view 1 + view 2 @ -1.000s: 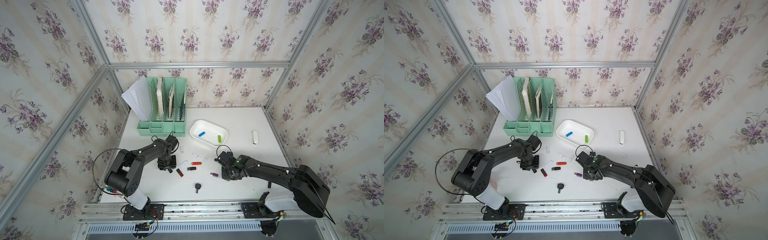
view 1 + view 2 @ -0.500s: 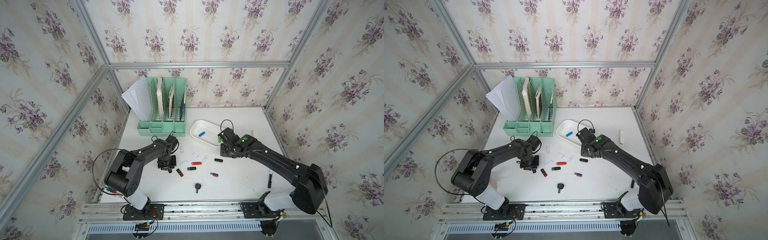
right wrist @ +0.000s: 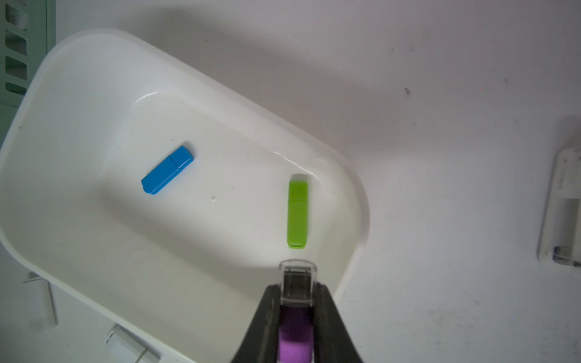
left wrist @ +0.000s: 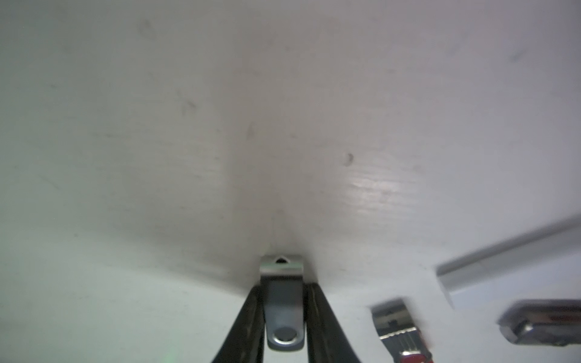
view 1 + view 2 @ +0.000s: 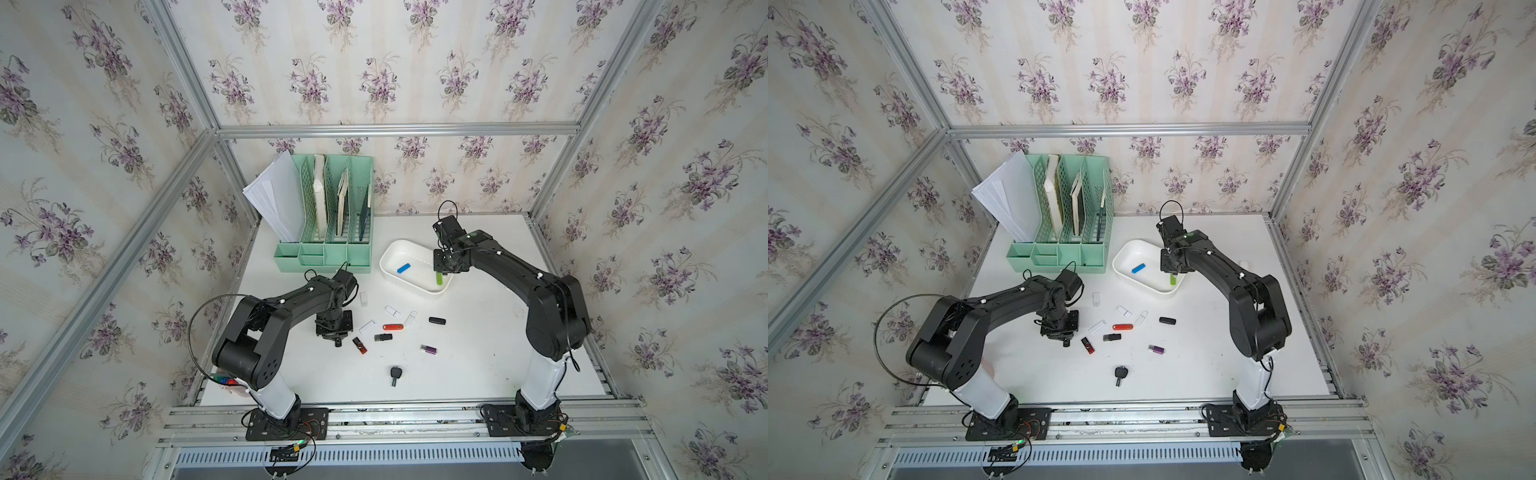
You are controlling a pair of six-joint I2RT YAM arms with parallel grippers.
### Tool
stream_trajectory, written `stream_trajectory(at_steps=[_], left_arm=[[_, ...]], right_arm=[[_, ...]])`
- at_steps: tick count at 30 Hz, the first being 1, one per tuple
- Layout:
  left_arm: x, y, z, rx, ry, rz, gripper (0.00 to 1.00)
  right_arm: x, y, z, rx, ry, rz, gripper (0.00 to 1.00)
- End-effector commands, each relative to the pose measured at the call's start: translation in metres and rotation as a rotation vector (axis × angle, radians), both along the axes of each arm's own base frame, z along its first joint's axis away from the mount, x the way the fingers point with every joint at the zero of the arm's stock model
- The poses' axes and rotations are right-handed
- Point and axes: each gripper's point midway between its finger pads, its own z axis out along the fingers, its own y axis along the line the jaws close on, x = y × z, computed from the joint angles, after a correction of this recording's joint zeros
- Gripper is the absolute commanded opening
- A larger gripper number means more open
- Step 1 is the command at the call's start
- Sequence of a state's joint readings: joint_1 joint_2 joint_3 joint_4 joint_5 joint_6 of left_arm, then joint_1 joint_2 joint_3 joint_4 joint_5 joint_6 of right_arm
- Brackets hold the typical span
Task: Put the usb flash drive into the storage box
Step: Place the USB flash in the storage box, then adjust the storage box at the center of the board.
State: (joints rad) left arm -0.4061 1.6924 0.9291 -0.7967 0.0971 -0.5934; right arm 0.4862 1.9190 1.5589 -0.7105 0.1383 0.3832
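**Top views.** The storage box sits toward the far edge of the tabletop, about mid-width, just beside the mint-green file organizer in the far left corner. A blue flash drive and a green flash drive lie inside the box. The right pincer hangs over the box's right end, above the green one; what it carries is hidden from here. The left pincer is down at the tabletop, left of centre and well apart from the box. It sits at the edge of a scatter of loose flash drives.

**Left wrist.** The left pincer's fingers press on both long sides of a grey swivel flash drive. That drive lies flat on the tabletop with its long axis in line with the fingers.

**Right wrist.** The right pincer is clamped on a purple flash drive, whose clear-capped end juts forward.
- The cap hangs over the box's inside, just within the rim and near the end of the green drive.
- The two long axes run roughly parallel.

**Judgement.** The right arm is the nearer one and the box is already beneath its load. The rim is close, so shifting toward the box's middle before letting go looks safer.
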Motion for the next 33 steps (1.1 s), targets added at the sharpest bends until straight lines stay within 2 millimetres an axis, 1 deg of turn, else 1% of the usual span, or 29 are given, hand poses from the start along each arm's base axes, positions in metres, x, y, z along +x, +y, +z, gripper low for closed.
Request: stream_trajectory(at_steps=[1, 5, 13, 17, 20, 22, 24, 25, 27, 28, 33], left_arm=[[-0.006, 0.003, -0.009, 0.016, 0.033, -0.016, 0.26], [-0.005, 0.002, -0.007, 0.015, 0.03, -0.016, 0.26], [-0.003, 0.002, -0.002, 0.017, 0.026, -0.019, 0.26], [-0.001, 0.003, 0.003, 0.021, 0.02, -0.022, 0.26], [0.002, 0.003, 0.01, 0.023, 0.007, -0.026, 0.26], [0.004, 0.003, 0.015, 0.022, -0.003, -0.025, 0.26], [0.006, 0.002, 0.021, 0.02, -0.016, -0.028, 0.26], [0.007, 0.002, 0.025, 0.019, -0.021, -0.029, 0.26], [0.01, 0.001, 0.031, 0.016, -0.03, -0.03, 0.26], [0.011, 0.001, 0.034, 0.015, -0.036, -0.03, 0.26], [0.015, -0.001, 0.048, 0.003, -0.061, -0.034, 0.26]], right_arm=[[0.015, 0.013, -0.009, 0.016, -0.003, 0.05, 0.12], [0.025, 0.021, -0.029, 0.018, 0.015, 0.065, 0.12], [0.03, 0.022, -0.068, -0.013, 0.067, 0.069, 0.12], [0.032, 0.022, -0.08, -0.018, 0.08, 0.069, 0.12], [0.033, 0.021, -0.086, -0.026, 0.089, 0.069, 0.16], [0.033, 0.02, -0.088, -0.034, 0.095, 0.068, 0.24], [0.032, 0.02, -0.089, -0.036, 0.098, 0.066, 0.28], [0.032, 0.02, -0.088, -0.033, 0.097, 0.066, 0.33], [0.032, 0.022, -0.084, -0.026, 0.09, 0.069, 0.39], [0.031, 0.021, -0.081, -0.021, 0.084, 0.07, 0.43], [0.028, 0.022, -0.063, -0.01, 0.068, 0.079, 0.5]])
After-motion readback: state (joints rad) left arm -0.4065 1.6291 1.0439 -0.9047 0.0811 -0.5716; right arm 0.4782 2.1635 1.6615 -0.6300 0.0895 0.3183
